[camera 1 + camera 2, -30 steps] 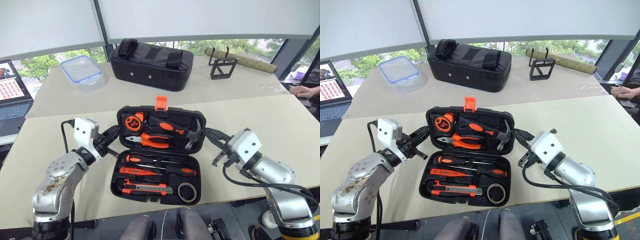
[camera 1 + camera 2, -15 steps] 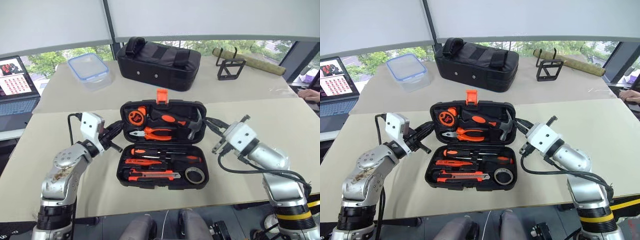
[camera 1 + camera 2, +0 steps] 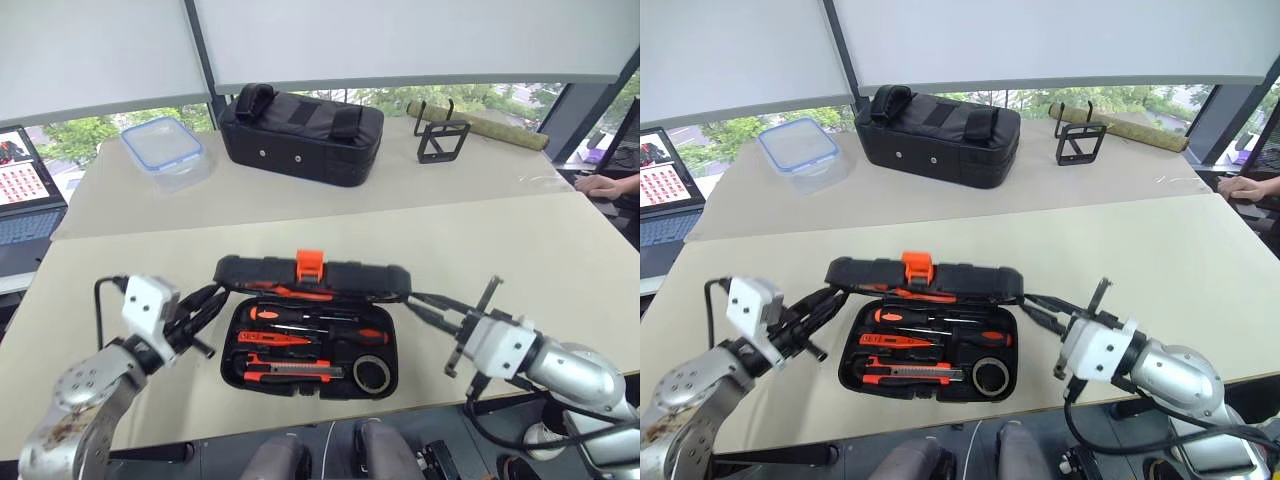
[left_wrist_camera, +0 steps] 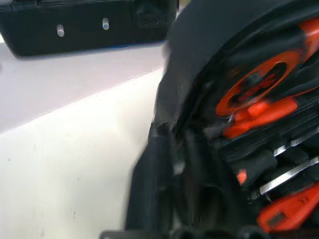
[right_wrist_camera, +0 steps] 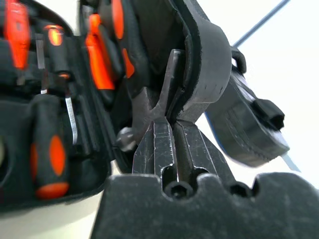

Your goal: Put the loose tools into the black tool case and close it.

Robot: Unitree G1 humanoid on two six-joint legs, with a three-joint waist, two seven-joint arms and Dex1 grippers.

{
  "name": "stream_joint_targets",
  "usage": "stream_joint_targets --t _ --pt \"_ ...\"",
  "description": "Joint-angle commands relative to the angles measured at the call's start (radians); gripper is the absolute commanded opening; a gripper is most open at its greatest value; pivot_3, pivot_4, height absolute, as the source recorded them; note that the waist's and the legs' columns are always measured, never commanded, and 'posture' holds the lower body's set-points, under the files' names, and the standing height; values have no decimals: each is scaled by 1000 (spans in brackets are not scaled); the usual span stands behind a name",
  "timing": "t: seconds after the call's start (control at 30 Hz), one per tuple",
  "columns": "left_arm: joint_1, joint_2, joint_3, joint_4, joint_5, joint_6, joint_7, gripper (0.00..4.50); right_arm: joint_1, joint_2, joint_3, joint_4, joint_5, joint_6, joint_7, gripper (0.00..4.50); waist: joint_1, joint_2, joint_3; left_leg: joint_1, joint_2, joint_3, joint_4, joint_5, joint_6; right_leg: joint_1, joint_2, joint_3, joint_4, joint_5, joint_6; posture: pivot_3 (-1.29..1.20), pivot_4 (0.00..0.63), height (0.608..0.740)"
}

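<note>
My left hand [image 3: 212, 296] grips the left end of the raised lid of the flat black moulded-plastic tool case [image 3: 310, 330], which sits near the table's [image 3: 520, 250] front edge, at about its middle. The lid stands half up, its small orange latch [image 3: 310, 265] on top. In the open bottom half I see two black-and-orange-handled screwdrivers [image 3: 330, 335], an orange-black utility knife [image 3: 290, 372] and a small grey tape roll [image 3: 372, 373] in their slots. My right hand [image 3: 425, 303] is clamped on the lid's right end; in the right wrist view its fingers [image 5: 167, 144] pinch the lid's rim. Toward the table's far edge lies a larger black fabric bag [image 3: 300, 130].
</note>
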State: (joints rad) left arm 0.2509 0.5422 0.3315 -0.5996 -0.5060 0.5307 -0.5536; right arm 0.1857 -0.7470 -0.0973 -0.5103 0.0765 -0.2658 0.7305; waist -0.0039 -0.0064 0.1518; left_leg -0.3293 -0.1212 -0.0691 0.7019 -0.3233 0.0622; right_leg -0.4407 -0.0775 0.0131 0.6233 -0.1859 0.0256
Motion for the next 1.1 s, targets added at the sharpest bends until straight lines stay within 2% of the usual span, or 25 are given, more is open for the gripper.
stream_joint_targets --t 0.03,0.1,0.17,0.23,0.3,0.43,0.5,0.57,0.6,0.7,0.83,0.87,1.0,1.1 --pt "34 43 114 -6 -63 41 -23 2062 74 -36 -81 -95 98 13 51 1681 5 -3 2 0 0 0 0 0 0 0 0 0 0 1 -1 0 150 716" --pt "92 120 224 21 -157 102 -134 2764 174 -97 -196 -164 286 177 120 2311 13 -5 3 -2 1 -1 1 0 0 -1 0 0 0 1 -2 0 150 716" --pt "170 249 335 110 -209 152 -315 3465 310 -167 -323 -206 430 288 254 2363 16 -5 4 -3 1 -1 2 -1 1 -1 0 0 0 1 -2 0 150 716" --pt "166 361 355 251 -185 148 -417 3465 418 -207 -385 -228 511 363 347 2363 18 -6 4 -2 1 -1 2 -3 4 0 0 -1 0 -1 -1 0 150 716" --pt "62 438 281 395 -120 83 -441 3465 456 -227 -370 -228 502 376 390 2363 26 -6 5 0 1 -1 1 -7 11 2 1 -4 -1 -4 2 0 150 716" --pt "-265 479 55 596 -1 -23 -464 3505 428 -244 -273 -219 432 376 417 1447 48 -8 6 1 2 -2 1 -7 11 6 -1 -4 -5 -4 2 0 150 716" --pt "-449 445 -67 682 58 -57 -485 3505 374 -246 -207 -213 402 393 402 615 48 -10 7 3 2 -2 2 -6 9 5 -1 -7 -7 -2 2 0 150 716" --pt "-619 387 -187 761 118 -92 -502 3008 313 -244 -135 -205 365 401 388 105 46 -12 7 1 1 -1 1 -2 2 4 0 -8 -10 2 -3 0 150 716" --pt "-673 365 -231 789 142 -112 -517 2847 291 -243 -107 -205 353 409 385 0 45 -12 7 -1 1 -1 1 -2 2 4 0 -8 -11 5 -5 0 150 716" --pt "-827 269 -365 867 206 -159 -576 1746 226 -245 8 -201 280 397 395 0 41 -12 7 -7 -2 -1 2 -2 2 -3 -3 -10 -11 7 -5 0 150 716" --pt "-941 174 -486 963 287 -251 -642 309 140 -217 121 -195 239 414 377 0 26 -13 7 -17 -2 -1 4 1 9 -14 -7 -20 -10 7 -6 0 150 716" --pt "-956 163 -504 979 300 -268 -657 133 121 -211 139 -196 235 421 370 0 19 -13 7 -22 -2 -1 7 2 11 -18 -9 -25 -10 7 -7 0 150 716" --pt "-953 161 -598 966 346 -356 -795 133 -8 -135 206 -167 201 471 299 0 7 -13 7 -25 -3 -2 9 2 11 -19 -12 -29 -11 8 -8 0 150 716" --pt "-944 185 -626 954 364 -377 -878 133 -112 -61 197 -109 188 528 215 0 7 -14 7 -24 -3 -2 11 1 11 -18 -14 -28 -11 10 -10 0 150 716"
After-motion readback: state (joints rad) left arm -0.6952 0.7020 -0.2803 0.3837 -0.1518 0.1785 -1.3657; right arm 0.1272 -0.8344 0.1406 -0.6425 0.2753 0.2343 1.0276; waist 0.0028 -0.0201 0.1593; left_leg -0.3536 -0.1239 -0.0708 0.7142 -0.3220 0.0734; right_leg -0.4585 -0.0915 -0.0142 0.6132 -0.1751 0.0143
